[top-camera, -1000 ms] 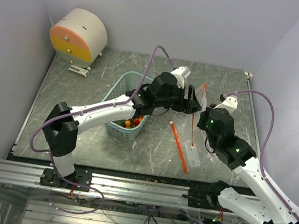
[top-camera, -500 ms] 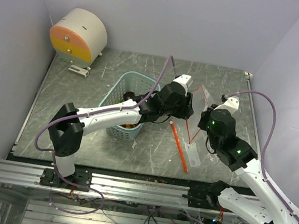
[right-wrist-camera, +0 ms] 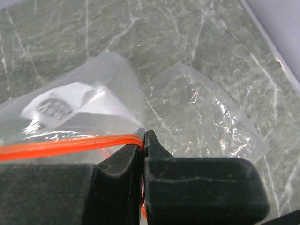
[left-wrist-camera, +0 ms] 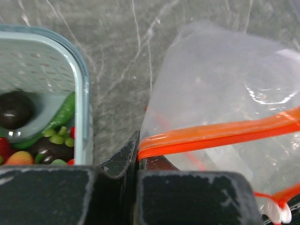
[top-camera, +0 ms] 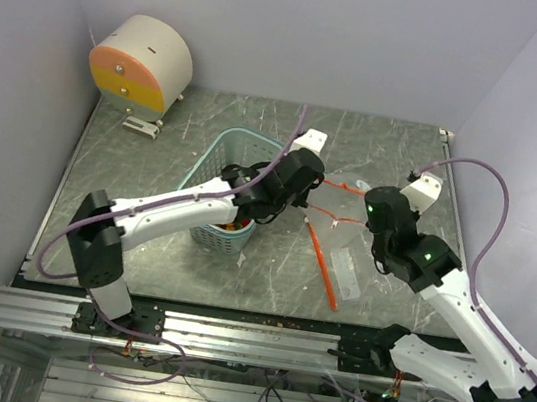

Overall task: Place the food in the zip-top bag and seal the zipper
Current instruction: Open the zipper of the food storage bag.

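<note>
**Top view.** The zip-top bag (top-camera: 341,204), a thin, floppy clear film, is stretched between the left gripper (top-camera: 311,184) and the right gripper (top-camera: 368,197) over the grey marbled table (top-camera: 151,173). Its zipper (top-camera: 341,187), a narrow orange-red strip, runs left to right from one gripper to the other. The film itself is hard to make out against the table. The food (top-camera: 234,223) lies in the light-blue mesh basket (top-camera: 222,159), mostly hidden under the left arm.

**Left wrist view.** The black fingers are pressed together on one end of the zipper, which leads off to the right, rising slightly. Glossy, wrinkled film spreads beyond it and is cut off at the right edge. At the left, the basket's rounded corner holds green pods, dark round pieces and red bits, cropped by the frame.

**Right wrist view.** The fingers are clamped tight on the zipper's other end, and the strip runs off to the left. A white label (right-wrist-camera: 51,108) shows through the film, its print unreadable. A separate clear sheet (right-wrist-camera: 206,117) lies flat on the table beyond.
</note>
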Motion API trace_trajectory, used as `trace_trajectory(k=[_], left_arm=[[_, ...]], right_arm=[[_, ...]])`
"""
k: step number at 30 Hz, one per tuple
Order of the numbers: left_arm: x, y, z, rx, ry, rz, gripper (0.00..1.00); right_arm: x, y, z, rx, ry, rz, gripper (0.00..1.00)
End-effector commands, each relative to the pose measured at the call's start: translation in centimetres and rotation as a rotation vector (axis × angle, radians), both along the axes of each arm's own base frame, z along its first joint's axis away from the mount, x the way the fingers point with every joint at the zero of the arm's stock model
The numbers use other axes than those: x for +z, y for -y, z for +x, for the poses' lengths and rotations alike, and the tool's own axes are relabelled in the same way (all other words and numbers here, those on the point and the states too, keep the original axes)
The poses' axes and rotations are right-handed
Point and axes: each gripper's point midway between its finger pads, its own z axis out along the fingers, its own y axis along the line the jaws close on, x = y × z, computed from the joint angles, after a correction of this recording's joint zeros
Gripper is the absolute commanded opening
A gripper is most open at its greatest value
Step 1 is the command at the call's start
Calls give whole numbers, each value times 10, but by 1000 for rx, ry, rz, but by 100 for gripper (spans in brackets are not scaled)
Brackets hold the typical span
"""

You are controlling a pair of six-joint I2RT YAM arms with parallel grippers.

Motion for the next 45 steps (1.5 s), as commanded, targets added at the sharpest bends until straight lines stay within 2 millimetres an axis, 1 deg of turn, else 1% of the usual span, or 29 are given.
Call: trace_trajectory(k=[1,2,3,4,6,7,8,9,10,11,12,14,15,16,18,19,24,29,33,34,36,37,39,40,43,45], left_arm=[[53,-71,0,158,142,124,7],[58,-75,-1,164,152,115,7],[63,-75,-2,156,161,94,7],[65,-72,-4,141,164,67,7],[68,-60,-7,91,160,9,7],[67,-55,-9,72,158,-11,7],[64,-51,-9,60,152,-18,7],[62,-49,-9,57,146,-16,7],[59,-49,-9,60,140,-7,7],[55,-51,-9,64,128,8,7],[55,-50,-9,61,126,8,7],[57,-47,-12,43,129,-23,7],[59,-45,-13,32,132,-42,7],[62,-42,-14,21,134,-68,7],[66,-37,-17,3,134,-101,7],[68,-34,-17,-7,131,-115,7],[73,-24,-22,-49,116,-157,7],[73,-18,-24,-68,105,-183,7],[75,-16,-28,-86,98,-200,7],[76,-16,-30,-91,96,-203,7],[78,-19,-32,-95,93,-200,7],[78,-22,-33,-94,91,-195,7],[77,-29,-34,-83,94,-173,7],[77,-33,-34,-75,97,-161,7],[76,-51,-32,-25,113,-101,7],[73,-65,-29,17,123,-47,7]], right_arm=[[10,55,-24,-277,-15,-133,0],[11,51,-23,-257,-12,-113,0],[13,41,-18,-209,-1,-77,0],[16,25,-11,-121,12,-24,0],[25,-11,0,67,65,72,0],[26,-24,2,124,81,113,0],[29,-33,4,156,93,143,0],[30,-37,7,164,92,147,0],[25,-40,11,164,65,123,0],[32,-44,15,179,66,118,0],[34,-51,18,210,63,118,7],[38,-70,21,308,86,144,28],[42,-78,21,346,109,169,37],[35,-84,21,373,108,184,44],[33,-90,22,395,117,205,56],[32,-91,23,395,116,206,58],[27,-98,29,399,96,199,60],[20,-116,35,441,89,230,61],[3,-128,43,439,57,216,61],[-1,-126,46,414,51,205,61],[-7,-106,49,287,43,152,60],[-10,-92,49,208,38,117,59],[-20,-62,45,72,-1,19,59],[-18,-49,43,10,-13,-30,59],[-24,-9,24,-159,-69,-150,57],[-25,9,11,-214,-84,-194,56]])
